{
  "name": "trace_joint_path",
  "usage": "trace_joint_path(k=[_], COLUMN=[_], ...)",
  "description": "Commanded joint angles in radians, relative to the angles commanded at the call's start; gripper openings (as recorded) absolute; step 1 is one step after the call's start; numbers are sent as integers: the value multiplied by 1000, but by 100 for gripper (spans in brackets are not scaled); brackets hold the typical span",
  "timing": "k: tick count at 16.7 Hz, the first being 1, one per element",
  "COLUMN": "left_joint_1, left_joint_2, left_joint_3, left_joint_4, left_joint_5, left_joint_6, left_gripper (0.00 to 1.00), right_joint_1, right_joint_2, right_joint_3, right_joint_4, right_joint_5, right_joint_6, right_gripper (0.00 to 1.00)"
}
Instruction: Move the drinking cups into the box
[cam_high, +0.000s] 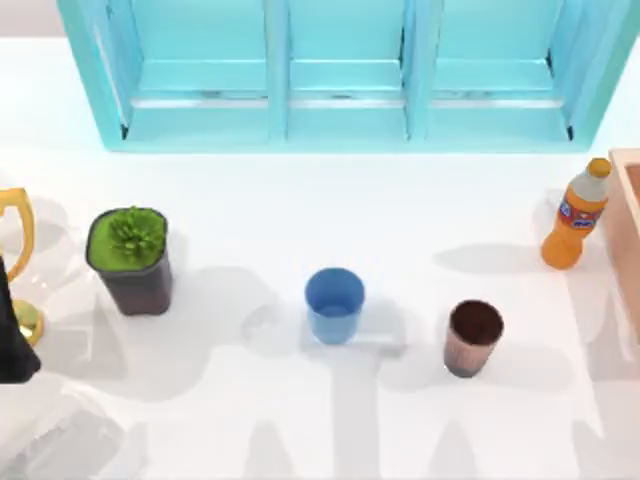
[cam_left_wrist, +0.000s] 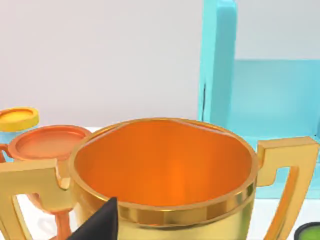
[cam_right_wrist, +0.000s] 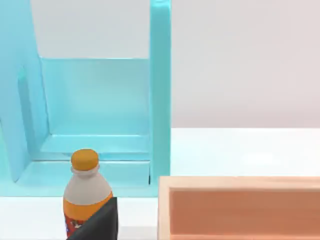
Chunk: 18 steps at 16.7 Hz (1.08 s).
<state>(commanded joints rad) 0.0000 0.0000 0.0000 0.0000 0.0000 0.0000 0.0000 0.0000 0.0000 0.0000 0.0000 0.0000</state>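
The white table is lying smooth and glossy, with soft grey shadows of the arms falling across its near part. On it, near the middle, the blue cup is standing upright, plain blue, tapered and without a handle. To its right, apart from it and slightly nearer, the pinkish-brown cup is standing upright too, showing a dark brown inside.

At the left side, a dark pot with a green plant is standing well apart from the cups. At the left edge of the table, part of a gold trophy is showing, and a black part of the left arm is sitting in front of it. The left wrist view is looking into this trophy; its bowl is glowing orange inside. Behind it an orange goblet-like object and a yellow lid are standing. For both grippers, I cannot tell if the fingers are open or shut.

At the right edge, the pale tan box is showing only its thick wall. Just beside it an orange bottle is standing, with a blue and red label whose writing cannot be read.

Farthest, the turquoise cabinet is running along the back of the table, and a plain pale wall is rising behind it.
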Motion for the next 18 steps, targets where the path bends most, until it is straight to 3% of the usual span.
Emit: trace_joint_path(k=[4, 8, 18], left_joint_1=[0, 0, 0], left_joint_2=[0, 0, 0], left_joint_3=[0, 0, 0], left_joint_4=[0, 0, 0], left_joint_5=[0, 0, 0], left_joint_6=[0, 0, 0], left_gripper=[100, 100, 100], right_joint_1=[25, 147, 486], right_joint_2=[30, 215, 1184], right_joint_3=[32, 217, 976], right_joint_4=[-25, -174, -860], right_joint_5=[1, 6, 16], right_joint_6=[21, 125, 446], right_gripper=[100, 100, 100])
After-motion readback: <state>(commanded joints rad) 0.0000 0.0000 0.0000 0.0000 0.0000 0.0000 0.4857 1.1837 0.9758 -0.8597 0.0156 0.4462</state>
